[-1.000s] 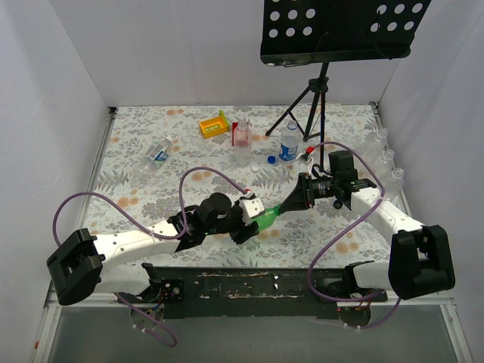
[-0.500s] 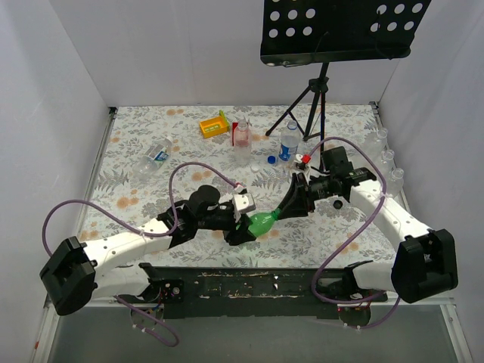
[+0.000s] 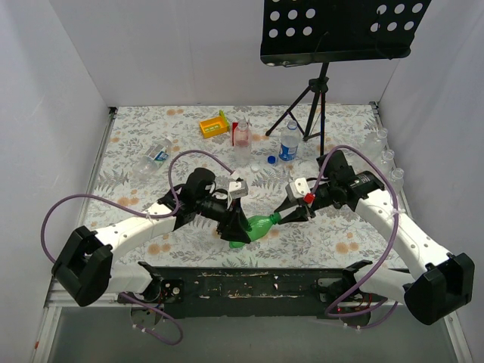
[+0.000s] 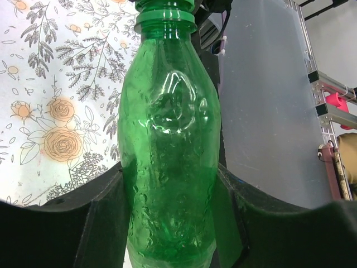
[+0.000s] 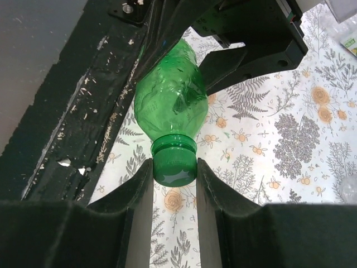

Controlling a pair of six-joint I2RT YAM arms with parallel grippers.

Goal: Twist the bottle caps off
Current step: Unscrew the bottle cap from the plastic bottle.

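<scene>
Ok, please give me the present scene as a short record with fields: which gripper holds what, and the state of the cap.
left gripper: shut on the body of the green bottle
right gripper: shut on the green cap
green cap: on the bottle neck, not off yet
green bottle: spans between the two grippers, cap end toward the right arm
background: pinkish bottle and clear bottle upright, loose blue cap near them

White walls (image 3: pixel 189 53) surround the floral-clothed table (image 3: pixel 125 178).
</scene>
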